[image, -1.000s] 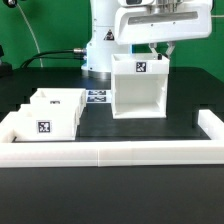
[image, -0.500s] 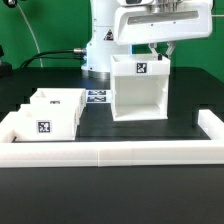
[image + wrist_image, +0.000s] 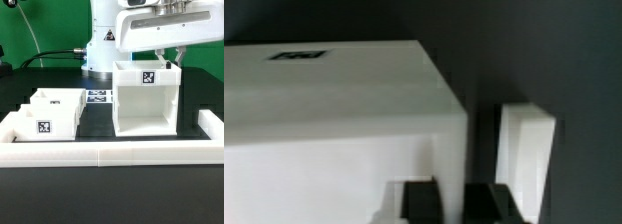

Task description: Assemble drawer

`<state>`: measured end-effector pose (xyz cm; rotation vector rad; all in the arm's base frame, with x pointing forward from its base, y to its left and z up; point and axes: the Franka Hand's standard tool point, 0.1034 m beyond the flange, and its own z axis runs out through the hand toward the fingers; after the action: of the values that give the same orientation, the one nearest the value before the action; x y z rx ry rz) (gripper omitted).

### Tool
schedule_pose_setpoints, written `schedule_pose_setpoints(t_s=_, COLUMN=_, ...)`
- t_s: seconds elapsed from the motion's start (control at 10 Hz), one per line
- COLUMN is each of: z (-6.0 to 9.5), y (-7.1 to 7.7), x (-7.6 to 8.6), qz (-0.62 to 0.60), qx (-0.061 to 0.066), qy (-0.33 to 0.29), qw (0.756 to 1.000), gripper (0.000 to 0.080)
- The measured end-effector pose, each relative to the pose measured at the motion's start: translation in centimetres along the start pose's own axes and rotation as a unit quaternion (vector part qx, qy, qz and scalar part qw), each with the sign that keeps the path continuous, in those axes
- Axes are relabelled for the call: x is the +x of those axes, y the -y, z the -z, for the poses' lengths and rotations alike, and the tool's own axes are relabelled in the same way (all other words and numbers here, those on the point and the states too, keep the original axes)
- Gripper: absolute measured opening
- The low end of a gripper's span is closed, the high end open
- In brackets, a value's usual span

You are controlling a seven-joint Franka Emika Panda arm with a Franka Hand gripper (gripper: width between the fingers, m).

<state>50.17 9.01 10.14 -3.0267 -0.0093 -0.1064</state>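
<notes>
Hand point(image 3: 170, 58) points straight down from the wrist block at the top of the ext. view, toward that view's right. The fingers straddle the top edge of the housing's right side wall. In the wrist view the hand point(image 3: 452, 205) has its two fingertips close together w/ a thin white wall edge between them, so it looks clamped on the housing point(image 3: 331, 110) wall. The housing's tag point(image 3: 299, 55) shows on a white face. The housing stands upright, open side toward the ext. camera, right of centre on the black bench point(image 3: 95, 125). Can't tell if its base touches the bench. The arm's white column point(image 3: 100, 35) rises behind. The marker board point(image 3: 98, 97) lies flat just left of the housing. Further left are the front tray point(image 3: 45, 118) and rear tray point(image 3: 60, 98), one behind the other. The border wall point(image 3: 110, 152) runs along the front.
</notes>
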Motion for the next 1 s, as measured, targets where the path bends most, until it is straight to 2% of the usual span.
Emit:
schedule_pose_setpoints(t_s=0.2, z=-0.2, y=0.3, x=2.4, qz=0.003, qx=0.004, qy=-0.021, qw=1.000, gripper=0.0042)
schedule_pose_setpoints(t_s=0.3, z=-0.2, y=0.3, x=3.0, qz=0.014, qx=0.004, qy=-0.029, qw=0.999, gripper=0.0044)
schedule_pose_setpoints(t_s=0.4, z=-0.2, y=-0.2, x=3.2, qz=0.053, qx=0.002, qy=-0.031, qw=0.998, gripper=0.0044)
schedule_pose_setpoints(t_s=0.7, z=-0.1, y=-0.2, x=3.3, qz=0.043, qx=0.003, qy=-0.034, qw=0.998, gripper=0.0044)
schedule_pose_setpoints(t_s=1.0, z=0.0, y=0.1, x=3.6, qz=-0.046, qx=0.006, qy=-0.040, qw=0.998, gripper=0.0044)
